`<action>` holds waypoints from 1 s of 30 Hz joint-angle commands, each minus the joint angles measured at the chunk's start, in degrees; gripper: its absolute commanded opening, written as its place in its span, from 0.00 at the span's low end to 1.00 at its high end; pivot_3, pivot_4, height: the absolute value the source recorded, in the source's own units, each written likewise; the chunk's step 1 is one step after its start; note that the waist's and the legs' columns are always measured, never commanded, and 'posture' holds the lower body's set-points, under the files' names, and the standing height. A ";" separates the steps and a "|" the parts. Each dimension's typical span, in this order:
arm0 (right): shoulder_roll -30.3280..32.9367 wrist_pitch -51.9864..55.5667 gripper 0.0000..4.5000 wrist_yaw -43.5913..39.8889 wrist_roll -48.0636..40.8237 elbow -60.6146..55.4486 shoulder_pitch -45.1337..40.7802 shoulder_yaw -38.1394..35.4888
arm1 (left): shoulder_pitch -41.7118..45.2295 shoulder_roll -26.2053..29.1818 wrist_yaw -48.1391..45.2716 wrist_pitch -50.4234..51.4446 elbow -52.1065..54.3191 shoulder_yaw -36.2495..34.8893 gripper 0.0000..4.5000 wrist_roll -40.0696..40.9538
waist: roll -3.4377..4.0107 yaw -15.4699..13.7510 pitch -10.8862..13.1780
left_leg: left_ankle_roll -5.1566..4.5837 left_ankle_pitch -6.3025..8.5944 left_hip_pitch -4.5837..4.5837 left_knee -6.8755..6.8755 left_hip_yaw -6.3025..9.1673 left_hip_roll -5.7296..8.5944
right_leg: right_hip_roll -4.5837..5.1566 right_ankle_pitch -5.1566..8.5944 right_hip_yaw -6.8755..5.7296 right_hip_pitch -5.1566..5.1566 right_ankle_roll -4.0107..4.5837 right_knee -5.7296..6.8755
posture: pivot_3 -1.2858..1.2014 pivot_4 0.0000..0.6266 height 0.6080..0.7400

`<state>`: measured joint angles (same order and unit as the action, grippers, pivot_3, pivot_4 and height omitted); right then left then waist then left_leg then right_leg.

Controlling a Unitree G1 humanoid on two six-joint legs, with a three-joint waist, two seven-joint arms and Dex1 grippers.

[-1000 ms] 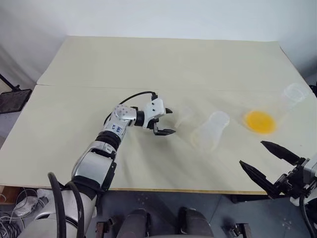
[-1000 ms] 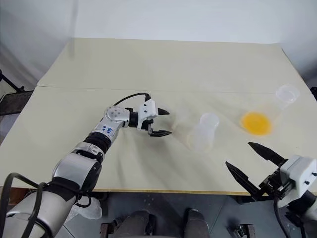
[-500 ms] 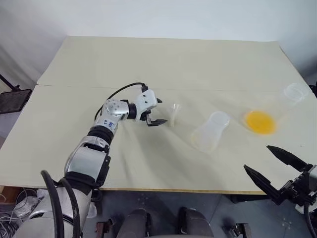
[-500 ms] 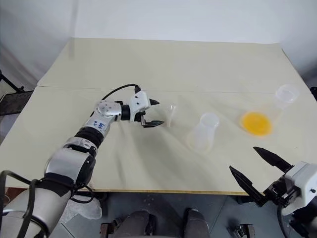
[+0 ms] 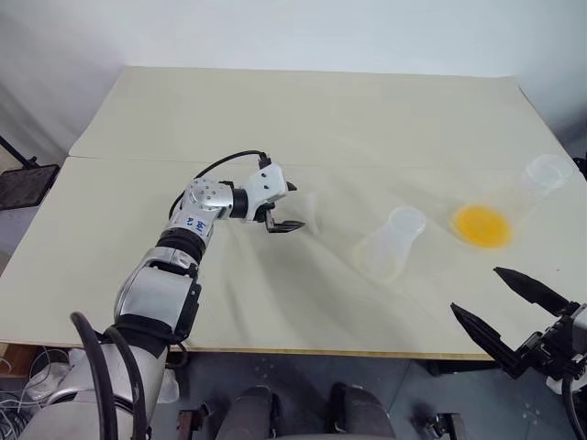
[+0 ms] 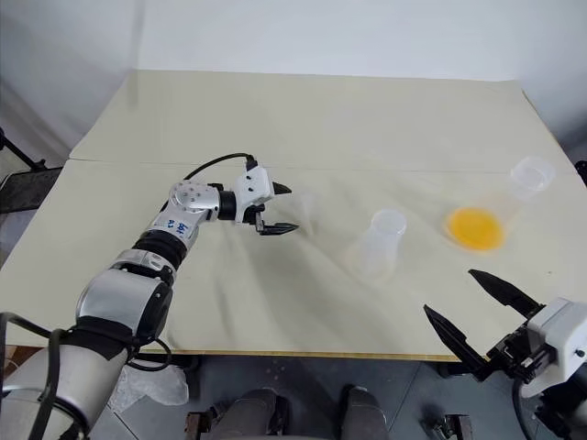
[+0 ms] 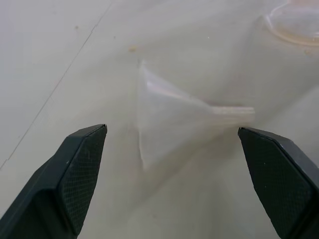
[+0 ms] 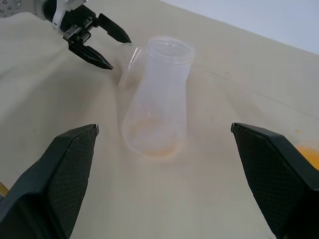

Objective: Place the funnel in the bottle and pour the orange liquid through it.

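The task is at its very start. The funnel [image 7: 172, 117] lies on its side on the cream surface [image 5: 275, 110], its wide rim turned toward the back of the surface and its spout pointing toward the front edge. It is not in the bottle and nothing has hold of it. The left end effector hangs just beside it with its fingers spread wide and nothing between them; in the left wrist view the funnel sits in the gap between the two black fingertips [image 7: 82, 174], apart from both.

The frosted bottle stands upright near the middle of the surface, mouth open and free, with a faint orange trace at its base in the right wrist view. The orange liquid [image 5: 481, 225] sits in a clear container well to the right of the bottle, untouched. The container's open top shows near the far right edge.

The right end effector [image 5: 503, 316] waits raised at the near right edge, fingers wide apart and holding nothing, well away from the liquid.

Left to do, as I judge it: grip the funnel, seat it in the bottle's mouth, then lift the container and pour.

Small blue markings show on the left forearm, too small to read. No other labels or writing can be made out.
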<state>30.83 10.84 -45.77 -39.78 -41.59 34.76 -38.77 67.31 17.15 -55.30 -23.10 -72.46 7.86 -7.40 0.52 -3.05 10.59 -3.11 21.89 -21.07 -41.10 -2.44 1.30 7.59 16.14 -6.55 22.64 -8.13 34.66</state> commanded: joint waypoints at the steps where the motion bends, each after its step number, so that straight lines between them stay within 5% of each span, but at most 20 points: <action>1: -0.91 -1.77 1.00 0.47 -0.29 -2.22 1.24 -1.54 | 1.91 -0.37 -1.64 -0.62 -0.05 -0.28 0.91 -0.24 | 0.00 0.01 0.00 | 0.00 0.00 -0.01 0.00 -0.01 0.00 | 0.00 0.00 0.00 0.01 0.00 0.00 | 0.52 0.24 1.00; 14: -0.80 -2.46 1.00 0.97 -0.16 -1.79 1.40 -1.51 | 2.54 0.81 -6.01 3.89 -0.50 -1.61 0.03 0.80 | 0.00 0.08 0.00 | 0.00 0.00 0.00 0.00 -0.01 -0.01 | 0.00 0.00 0.00 0.01 0.00 0.00 | 0.52 0.24 1.00; 30: 0.00 -1.96 1.00 1.13 -1.28 -1.73 0.27 -3.10 | 8.83 1.21 -20.86 9.31 4.97 -11.88 0.01 12.50 | -0.01 0.02 0.00 | -0.01 0.00 -0.03 -0.03 0.00 0.00 | 0.01 0.00 0.00 0.02 0.00 0.02 | 0.52 0.24 1.00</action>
<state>30.44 9.78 -44.94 -39.78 -42.48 34.87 -39.45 73.75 18.13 -73.52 -14.48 -70.31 -2.08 2.02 0.51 -3.04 10.60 -3.12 21.89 -21.12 -41.12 -2.44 1.29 7.59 16.14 -6.55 22.67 -8.13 34.67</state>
